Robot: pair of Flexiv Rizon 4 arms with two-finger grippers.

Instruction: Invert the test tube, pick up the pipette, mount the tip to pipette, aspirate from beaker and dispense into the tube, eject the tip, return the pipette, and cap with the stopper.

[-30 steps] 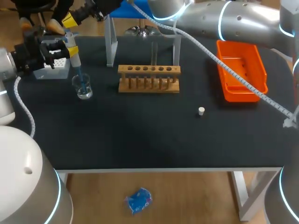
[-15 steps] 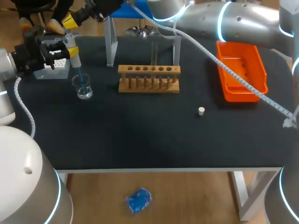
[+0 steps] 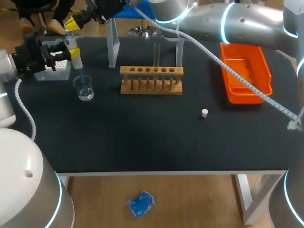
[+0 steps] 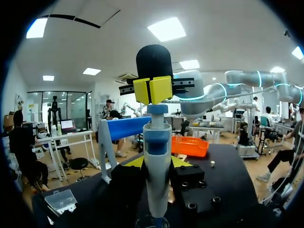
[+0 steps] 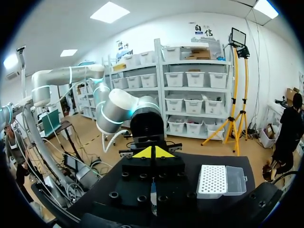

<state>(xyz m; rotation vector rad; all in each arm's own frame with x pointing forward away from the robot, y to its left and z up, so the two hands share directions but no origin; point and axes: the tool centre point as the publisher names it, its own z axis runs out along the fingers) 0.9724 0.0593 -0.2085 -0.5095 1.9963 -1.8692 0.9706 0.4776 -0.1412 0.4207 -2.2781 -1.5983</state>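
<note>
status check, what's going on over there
Left claw shut on white-and-blue pipette. Right claw shut above its plunger. Tip down in clear glass beaker. Nothing blocking.

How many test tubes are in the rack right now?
1. The test tube stands upright in the wooden rack, in a hole near its middle. The other holes look empty from the head view, though a short tube could be hidden.

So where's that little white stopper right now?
In the head view the stopper lies on the table, right of the middle, nearer the front edge than the wooden rack and the orange tray.
</note>
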